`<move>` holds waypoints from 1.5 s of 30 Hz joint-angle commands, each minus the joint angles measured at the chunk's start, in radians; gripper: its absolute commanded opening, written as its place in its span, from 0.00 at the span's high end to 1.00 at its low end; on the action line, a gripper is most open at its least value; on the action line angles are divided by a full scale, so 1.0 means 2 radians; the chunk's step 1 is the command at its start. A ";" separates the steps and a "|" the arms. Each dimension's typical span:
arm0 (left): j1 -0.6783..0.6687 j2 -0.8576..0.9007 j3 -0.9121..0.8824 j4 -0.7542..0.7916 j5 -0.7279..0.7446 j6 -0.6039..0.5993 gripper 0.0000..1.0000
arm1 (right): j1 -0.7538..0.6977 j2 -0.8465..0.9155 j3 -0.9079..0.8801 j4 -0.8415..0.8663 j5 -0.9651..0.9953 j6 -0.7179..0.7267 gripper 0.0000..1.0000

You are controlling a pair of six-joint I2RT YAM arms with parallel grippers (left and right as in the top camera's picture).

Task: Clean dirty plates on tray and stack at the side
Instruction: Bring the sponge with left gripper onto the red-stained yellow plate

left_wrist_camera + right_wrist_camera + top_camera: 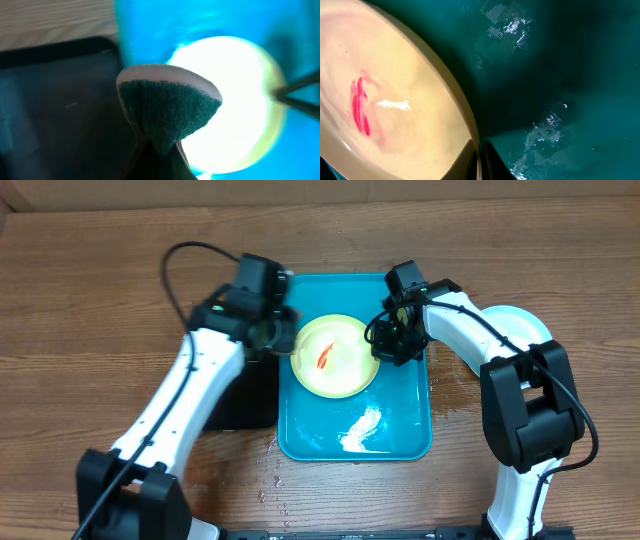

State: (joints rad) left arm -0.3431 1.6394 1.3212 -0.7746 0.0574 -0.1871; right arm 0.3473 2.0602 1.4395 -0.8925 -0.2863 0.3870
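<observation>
Right claw (383, 345) pinches the plate (345, 372) at its rim; left claw (274, 332), clamped on a sponge (167, 110), should scrub the smear (325, 357).

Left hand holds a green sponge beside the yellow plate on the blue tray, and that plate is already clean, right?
Not clean: the right wrist view shows a red smear on the plate. Otherwise yes, the left hand holds a green sponge beside the yellow plate on the blue tray.

tray (412, 405): glossy plastic | plate (345, 375): smooth plastic | sponge (167, 107): rough fibre | table (100, 300): wood
</observation>
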 commanded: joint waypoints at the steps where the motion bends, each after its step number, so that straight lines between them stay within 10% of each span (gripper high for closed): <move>1: -0.039 0.029 0.013 0.027 0.017 -0.040 0.96 | 0.002 -0.009 -0.004 0.004 0.005 -0.001 0.96; 45: -0.052 0.168 0.012 0.128 -0.040 -0.030 0.96 | 0.003 -0.009 -0.007 0.040 0.044 -0.054 0.96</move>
State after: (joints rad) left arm -0.4557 1.9331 1.3231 -0.5457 -0.0116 -0.3016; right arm 0.3489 2.0602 1.4338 -0.8143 -0.2165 0.3283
